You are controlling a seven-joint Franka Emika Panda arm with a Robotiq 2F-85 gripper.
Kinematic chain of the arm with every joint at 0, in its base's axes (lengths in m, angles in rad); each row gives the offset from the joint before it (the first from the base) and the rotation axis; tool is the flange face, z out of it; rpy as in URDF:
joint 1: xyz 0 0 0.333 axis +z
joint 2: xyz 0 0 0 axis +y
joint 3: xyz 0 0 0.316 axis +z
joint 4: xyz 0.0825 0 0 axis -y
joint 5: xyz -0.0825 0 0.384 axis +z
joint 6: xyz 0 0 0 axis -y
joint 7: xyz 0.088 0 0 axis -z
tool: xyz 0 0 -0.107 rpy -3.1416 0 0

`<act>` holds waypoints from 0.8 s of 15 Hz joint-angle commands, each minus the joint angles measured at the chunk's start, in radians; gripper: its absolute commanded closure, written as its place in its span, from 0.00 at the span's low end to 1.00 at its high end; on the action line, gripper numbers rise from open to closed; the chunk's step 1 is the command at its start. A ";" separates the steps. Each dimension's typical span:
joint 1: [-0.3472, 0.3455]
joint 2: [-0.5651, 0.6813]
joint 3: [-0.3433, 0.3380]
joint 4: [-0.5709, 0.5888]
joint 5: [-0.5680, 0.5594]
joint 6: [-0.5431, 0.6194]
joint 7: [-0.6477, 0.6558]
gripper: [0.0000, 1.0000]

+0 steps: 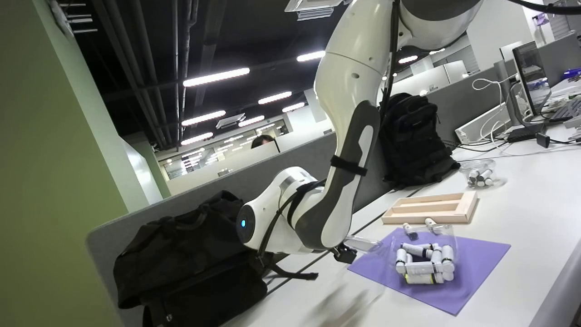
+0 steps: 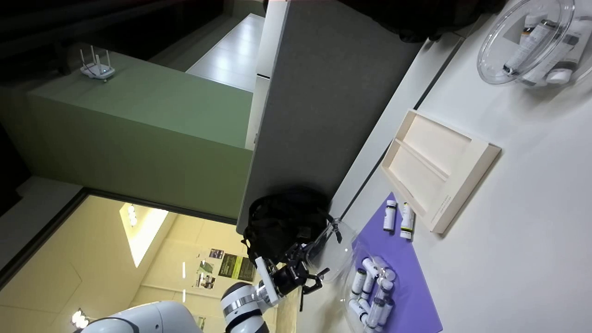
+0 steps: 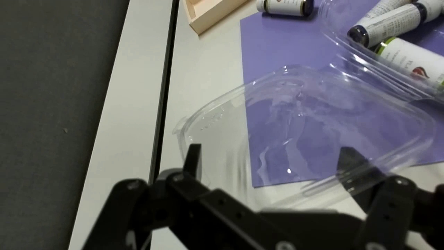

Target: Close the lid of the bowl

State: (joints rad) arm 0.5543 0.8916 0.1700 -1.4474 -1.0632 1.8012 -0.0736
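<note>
White desk below: clear lid, open beside its bowl; claw spread wide at the lid's outer edge, contact unclear, probably for pushing rather than pinching. Bottles within, purple mat beneath, perhaps to mark the bowl's place.

Ceiling tubes glare white, while a soft-edged shadow blurs across the table.

Bowl cut by wrist view's right edge — wooden tray by its top edge.
</note>
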 commanded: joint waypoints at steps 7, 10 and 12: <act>-0.007 -0.075 0.010 -0.030 -0.036 -0.059 -0.004 0.00; -0.009 -0.086 0.013 -0.033 -0.040 -0.072 -0.012 0.00; -0.016 -0.097 0.024 -0.038 -0.023 -0.086 -0.037 0.00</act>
State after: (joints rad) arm 0.5542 0.8369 0.1732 -1.4512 -1.0900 1.7404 -0.0853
